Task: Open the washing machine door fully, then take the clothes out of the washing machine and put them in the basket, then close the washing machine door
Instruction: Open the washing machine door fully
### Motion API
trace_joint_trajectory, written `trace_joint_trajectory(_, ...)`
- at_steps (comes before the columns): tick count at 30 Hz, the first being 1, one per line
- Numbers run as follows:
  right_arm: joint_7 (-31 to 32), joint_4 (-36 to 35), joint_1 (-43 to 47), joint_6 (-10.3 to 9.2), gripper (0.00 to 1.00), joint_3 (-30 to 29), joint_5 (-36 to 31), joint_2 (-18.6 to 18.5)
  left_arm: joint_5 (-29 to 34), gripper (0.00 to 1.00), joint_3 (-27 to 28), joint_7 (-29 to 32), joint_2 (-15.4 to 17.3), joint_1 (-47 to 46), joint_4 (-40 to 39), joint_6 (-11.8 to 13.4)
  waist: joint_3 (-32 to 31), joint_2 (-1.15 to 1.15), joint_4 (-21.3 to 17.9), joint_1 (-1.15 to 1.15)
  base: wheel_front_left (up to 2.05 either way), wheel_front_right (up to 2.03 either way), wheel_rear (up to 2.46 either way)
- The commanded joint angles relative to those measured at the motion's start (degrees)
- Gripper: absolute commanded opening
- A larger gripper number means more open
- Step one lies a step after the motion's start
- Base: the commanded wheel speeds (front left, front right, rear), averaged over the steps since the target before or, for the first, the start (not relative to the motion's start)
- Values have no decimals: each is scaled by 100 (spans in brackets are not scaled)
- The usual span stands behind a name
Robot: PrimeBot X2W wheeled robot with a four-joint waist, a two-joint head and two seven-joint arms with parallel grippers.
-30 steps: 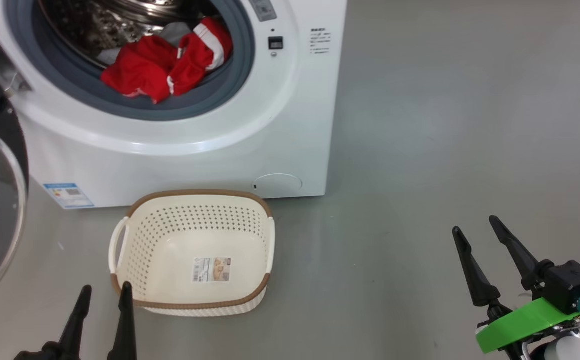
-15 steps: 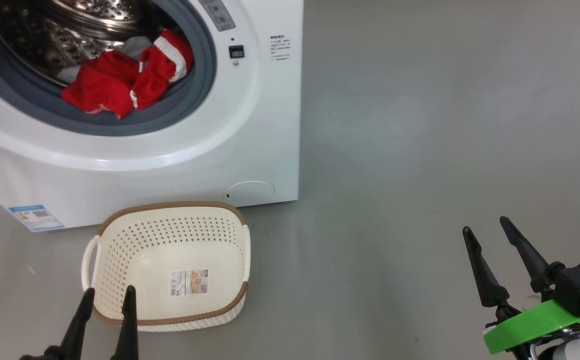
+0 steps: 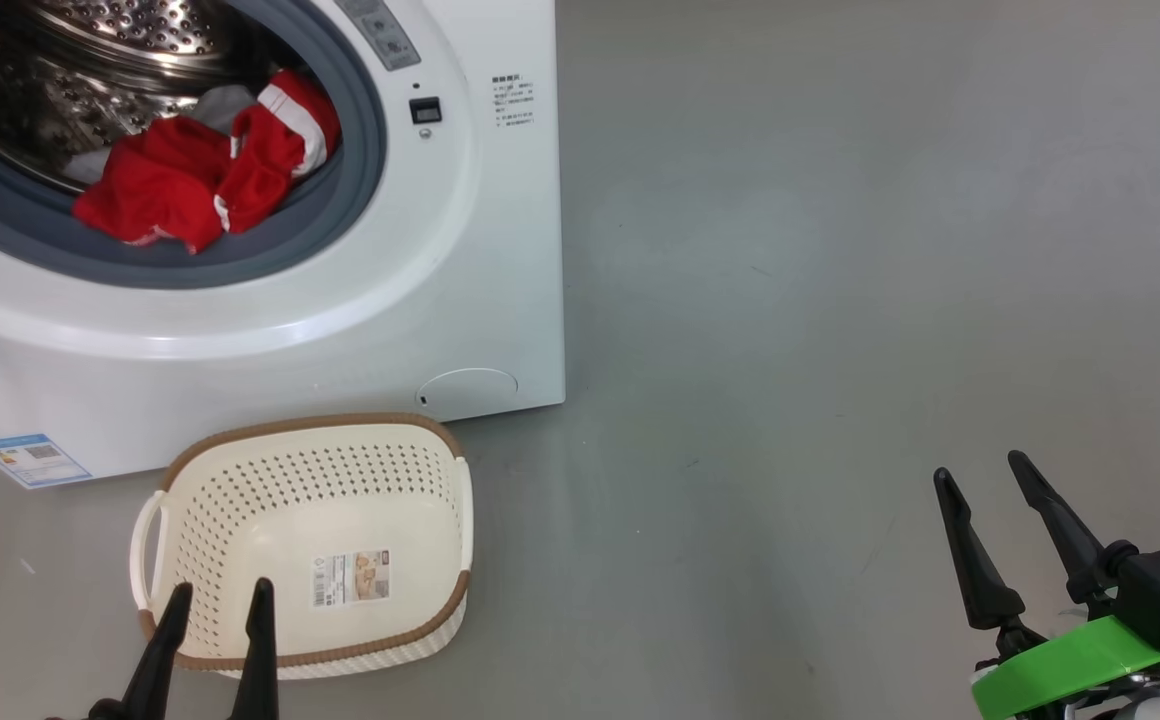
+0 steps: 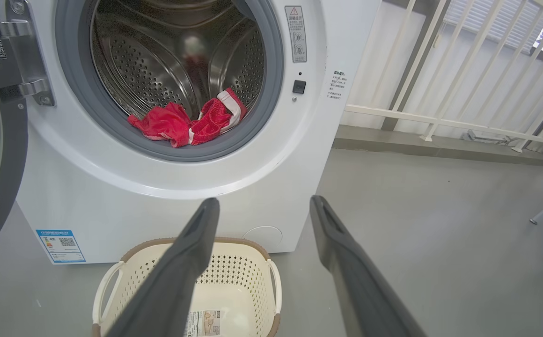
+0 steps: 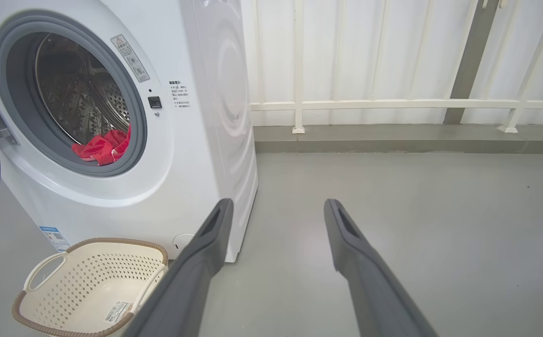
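Red clothes (image 3: 190,185) with white trim lie heaped at the front lip of the washing machine (image 3: 480,250), partly over its grey gasket (image 3: 340,215), so they are reachable without going deep into the drum. The door (image 4: 4,178) stands swung out on the washing machine's hinge side; it appears fully open, leaving the mouth unobstructed. The basket (image 3: 310,432) sits empty on the floor just in front of the washing machine, below the mouth, probably to keep the carry short. The left gripper (image 3: 222,587) hovers over the basket's near rim, aimed at the washing machine front, fingers spread, holding nothing. The right gripper (image 3: 980,465) is low and well beyond the washing machine's latch-side corner, fingers likewise apart and empty. Judged step: first reach for the clothes.
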Motion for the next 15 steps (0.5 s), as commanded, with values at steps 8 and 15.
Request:
trace_joint_trajectory(8,-54,-182,-54,36,100,37,-17,-74,-5,100,325,-29,64,-108,-111,-32,35,0,29,0,0,0,0)
trace_joint_trajectory(15,-54,-170,-63,36,100,51,-24,-74,129,100,454,-29,13,-122,-97,-32,16,0,64,0,0,0,0)
